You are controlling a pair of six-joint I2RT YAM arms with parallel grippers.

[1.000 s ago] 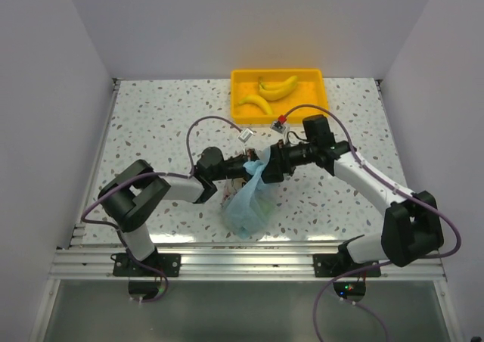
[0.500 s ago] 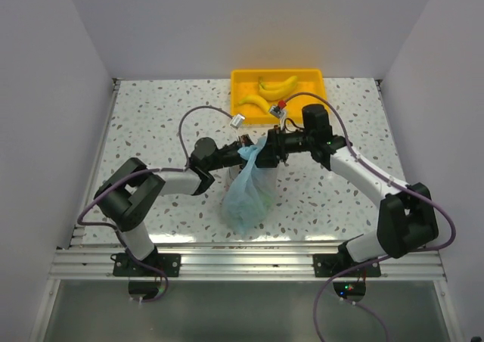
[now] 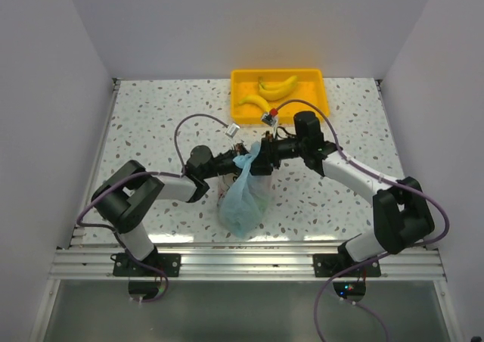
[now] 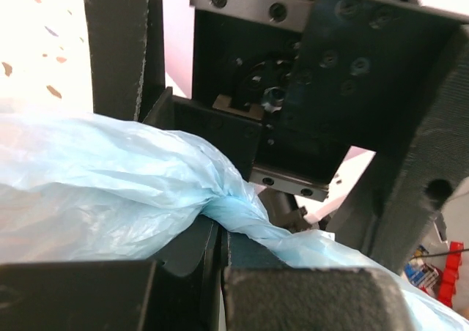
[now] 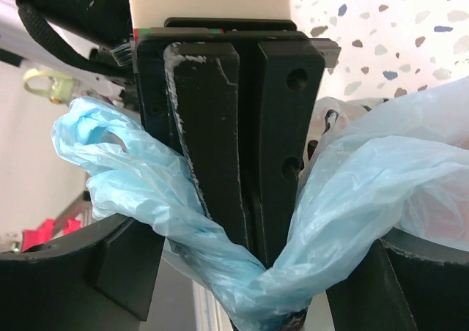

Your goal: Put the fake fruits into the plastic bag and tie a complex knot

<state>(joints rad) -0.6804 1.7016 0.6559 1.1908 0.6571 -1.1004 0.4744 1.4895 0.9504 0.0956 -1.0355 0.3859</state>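
Bench (image 3: 144, 130): speckled white top, carrying the bag near its middle and a tray at its far edge.
Plastic bag (image 3: 243, 200): pale blue and translucent, its bulging body is resting on the bench at 6 o'clock from where the two arms are meeting. What is lying inside is too blurred to name.
Bag neck: gathered film is rising from the body toward 12 o'clock and twisting into a tight rope where the fingers are meeting.
Left fingers (image 3: 240, 156): reaching in from 9 o'clock, they are clenching the plastic bag's twisted neck. In the left wrist view the rope of film is coming out from between them.
Right fingers (image 3: 265, 150): reaching in from 3 o'clock, they are standing wide apart and released, straddling the closed left fingers, with blue film bunching on both sides.
Tray (image 3: 318, 100): yellow and rectangular, it is sitting at 12 to 1 o'clock from the bag, well apart from it.
Bananas (image 3: 277, 87): three yellow ones are lying in the tray, two at its far side and one toward 7 o'clock from them.
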